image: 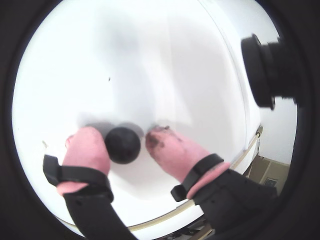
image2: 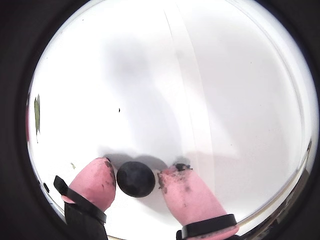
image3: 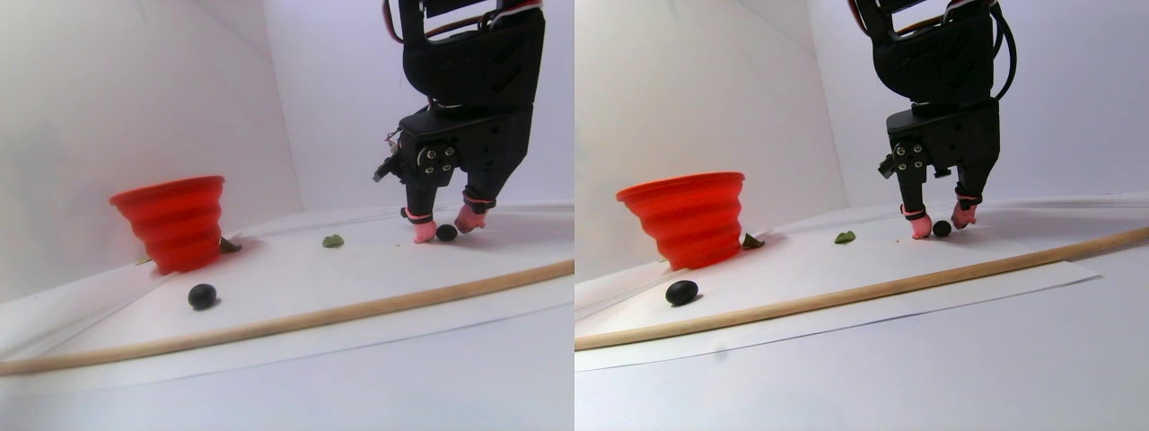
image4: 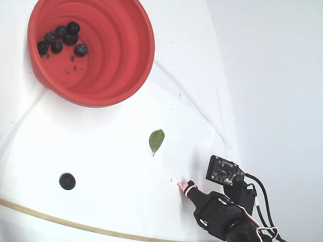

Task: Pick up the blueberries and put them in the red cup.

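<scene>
My gripper [image: 125,134] is down at the white table, open, with its pink fingertips on either side of one blueberry [image: 122,145]. The left finger [image2: 95,182] is against or very near that berry [image2: 135,179], while the right finger [image2: 187,192] stands a little apart. The stereo pair view shows the same berry [image3: 446,233] resting on the sheet between the tips. Another blueberry [image4: 67,181] lies loose near the wooden rod. The red cup [image4: 144,55] stands at the far left and holds several blueberries [image4: 60,38]. In the fixed view the arm hides the flanked berry.
A green leaf [image4: 156,141] lies between the cup and the gripper. A long wooden rod [image3: 359,310] runs along the front of the white sheet. A camera module [image: 267,70] juts out at the right of a wrist view. White walls stand behind.
</scene>
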